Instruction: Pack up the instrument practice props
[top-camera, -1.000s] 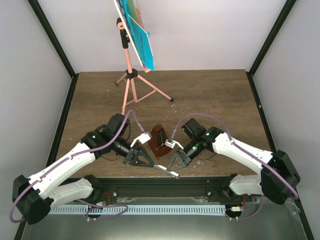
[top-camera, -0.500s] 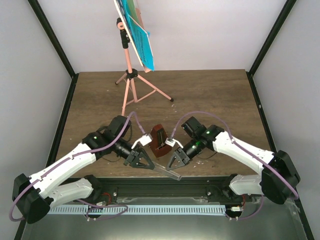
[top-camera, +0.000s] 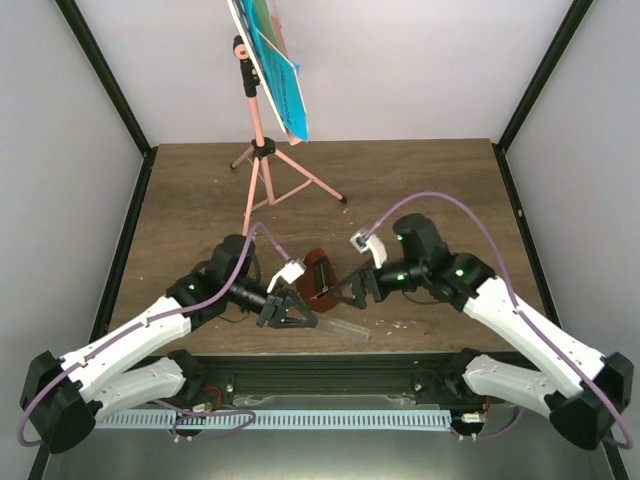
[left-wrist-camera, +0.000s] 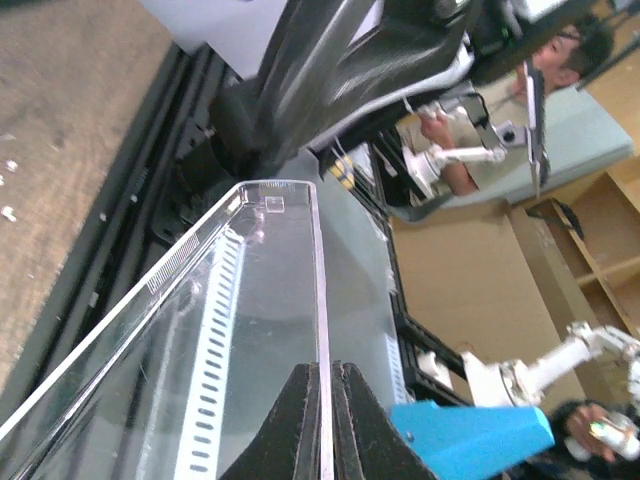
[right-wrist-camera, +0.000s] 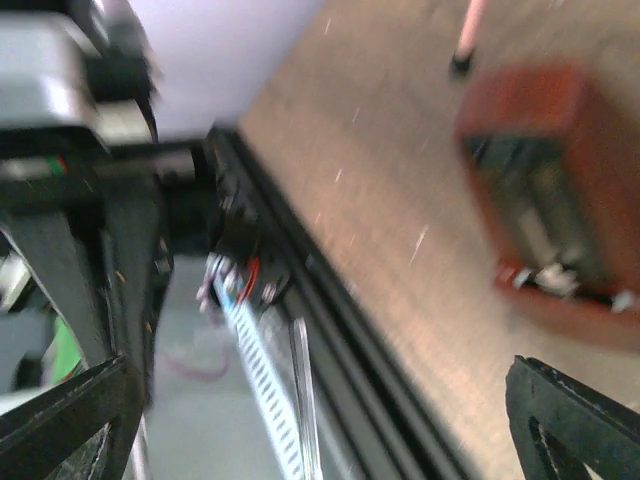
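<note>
My left gripper is shut on one edge of the clear plastic cover, which sticks out to the right just above the table's near edge. In the left wrist view the cover is a clear wedge pinched between the black fingertips of the gripper. The reddish-brown metronome stands uncovered between both arms, blurred in the right wrist view. My right gripper is open beside the metronome and holds nothing. The pink music stand carries blue sheet-music pages at the back left.
The wooden table is bounded by black frame posts and pale walls. A black rail with a slotted white strip runs along the near edge. The stand's tripod legs spread behind the metronome.
My right gripper let go of the clear cover, opened wide and drew back up and toward the far side of the table. The left gripper stayed shut on the cover and shifted slightly right with it.
</note>
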